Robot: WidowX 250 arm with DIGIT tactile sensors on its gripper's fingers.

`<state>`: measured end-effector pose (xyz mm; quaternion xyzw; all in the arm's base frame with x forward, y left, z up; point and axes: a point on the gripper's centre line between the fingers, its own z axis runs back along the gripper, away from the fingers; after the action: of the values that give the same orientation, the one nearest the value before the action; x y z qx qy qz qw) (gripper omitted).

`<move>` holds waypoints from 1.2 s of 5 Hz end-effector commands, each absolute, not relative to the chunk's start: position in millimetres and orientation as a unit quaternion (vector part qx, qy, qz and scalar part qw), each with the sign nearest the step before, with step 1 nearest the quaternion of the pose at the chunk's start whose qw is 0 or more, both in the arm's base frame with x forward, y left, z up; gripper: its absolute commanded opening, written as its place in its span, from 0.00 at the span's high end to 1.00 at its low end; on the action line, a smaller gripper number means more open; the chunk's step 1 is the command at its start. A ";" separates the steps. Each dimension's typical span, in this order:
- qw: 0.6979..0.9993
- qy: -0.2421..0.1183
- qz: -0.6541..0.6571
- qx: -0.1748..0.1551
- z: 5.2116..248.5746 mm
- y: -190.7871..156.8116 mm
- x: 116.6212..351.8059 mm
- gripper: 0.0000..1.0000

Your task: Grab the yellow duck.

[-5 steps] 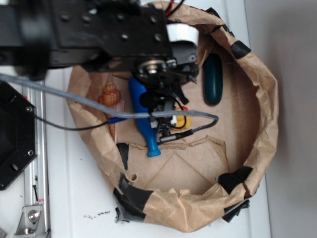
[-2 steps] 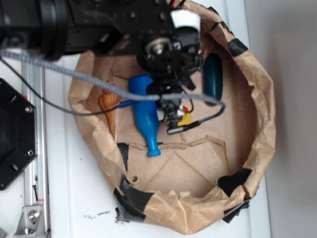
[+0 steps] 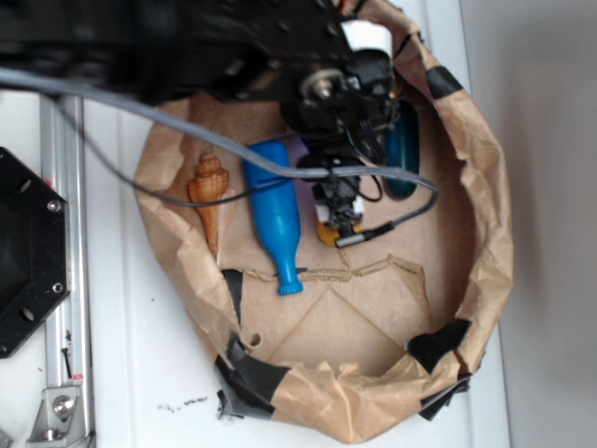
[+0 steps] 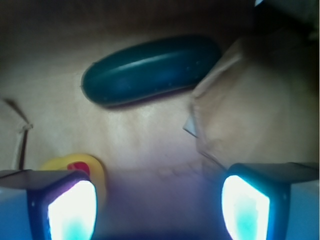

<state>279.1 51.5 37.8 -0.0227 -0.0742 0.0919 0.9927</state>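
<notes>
Since a second ago the arm has swung toward the far side of the paper-walled ring (image 3: 485, 196), and the hand (image 4: 159, 205) now sits lower and nearer the dark green oblong thing (image 4: 150, 69). Its fingers (image 4: 72, 207) stand wide apart, gripping nothing. The yellow duck (image 4: 82, 167) lies just beside one finger, at the edge of the gap rather than centred in it; from outside only a sliver of it (image 3: 328, 235) shows under the hand. The blue bottle (image 3: 276, 215) lies off to one side. Grabbing is not yet done: the hand seems to need centring over the duck, then lowering and closing.
</notes>
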 end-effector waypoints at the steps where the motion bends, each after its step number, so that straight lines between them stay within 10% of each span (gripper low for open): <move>1: 0.998 -0.033 0.041 -0.027 12.9 9.6 275.3 0.00; 6: 0.998 -0.031 0.013 -0.048 37.0 -9.4 264.3 0.00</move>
<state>264.4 1.4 28.5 -0.0491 -0.0187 0.0434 0.9977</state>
